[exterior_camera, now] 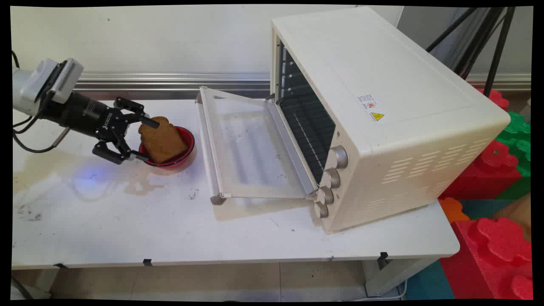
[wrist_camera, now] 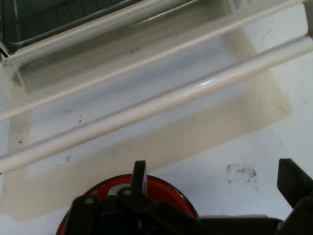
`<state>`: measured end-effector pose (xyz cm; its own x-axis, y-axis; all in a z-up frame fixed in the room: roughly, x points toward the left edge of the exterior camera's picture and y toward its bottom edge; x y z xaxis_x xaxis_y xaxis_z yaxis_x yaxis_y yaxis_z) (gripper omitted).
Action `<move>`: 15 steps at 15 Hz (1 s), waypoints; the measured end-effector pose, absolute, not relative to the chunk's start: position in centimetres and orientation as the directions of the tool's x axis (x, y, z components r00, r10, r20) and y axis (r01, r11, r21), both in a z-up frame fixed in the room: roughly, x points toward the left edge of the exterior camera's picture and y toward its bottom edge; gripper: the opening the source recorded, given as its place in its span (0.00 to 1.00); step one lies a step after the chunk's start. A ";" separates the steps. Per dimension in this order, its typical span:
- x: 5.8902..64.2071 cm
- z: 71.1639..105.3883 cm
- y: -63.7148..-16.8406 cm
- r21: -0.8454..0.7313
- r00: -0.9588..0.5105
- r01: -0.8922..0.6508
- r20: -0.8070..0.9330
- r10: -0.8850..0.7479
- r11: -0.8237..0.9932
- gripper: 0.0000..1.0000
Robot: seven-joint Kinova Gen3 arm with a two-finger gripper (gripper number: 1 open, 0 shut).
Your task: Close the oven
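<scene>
At the far left of the main view, the arm is seen entering low over the table, w/ black cables hanging beneath it. The gripper is tilted downward, pointing twd the right, and its two fingers are spread apart, one at the top edge of a slice of toast and the other down by the near rim of a red bowl. Whether the fingers are actually touching the toast can't be told. The toast is brown, is propped tilted in the bowl, and sticks up above the rim. The bowl is sat on the table just left of the oven door, which is folded down flat, approx. level w/ the tabletop, its glass panel facing up and its handle bar nearest the bowl. Further right, a cream toaster oven is stood at an angle, w/ dark wire racks visible inside and four knobs down its front corner. In the hand view, the red bowl is seen just past the gripper's linkage, w/ the door's handle bar running across beyond it. At the far right, beside the table, red and green foam blocks are stacked.
</scene>
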<state>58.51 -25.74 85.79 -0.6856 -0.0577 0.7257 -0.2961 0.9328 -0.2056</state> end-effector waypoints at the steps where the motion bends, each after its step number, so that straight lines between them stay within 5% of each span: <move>1: 58.3 85.7 -25.9 -0.196 -0.677 -0.307 0.732 -0.069 0.931 1.00; 15: 54.2 80.0 -28.5 -0.083 -0.634 -0.399 0.745 -0.209 0.913 1.00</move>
<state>54.22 -28.46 79.98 -0.6336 -0.2092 0.7449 -0.3991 0.9131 -0.0830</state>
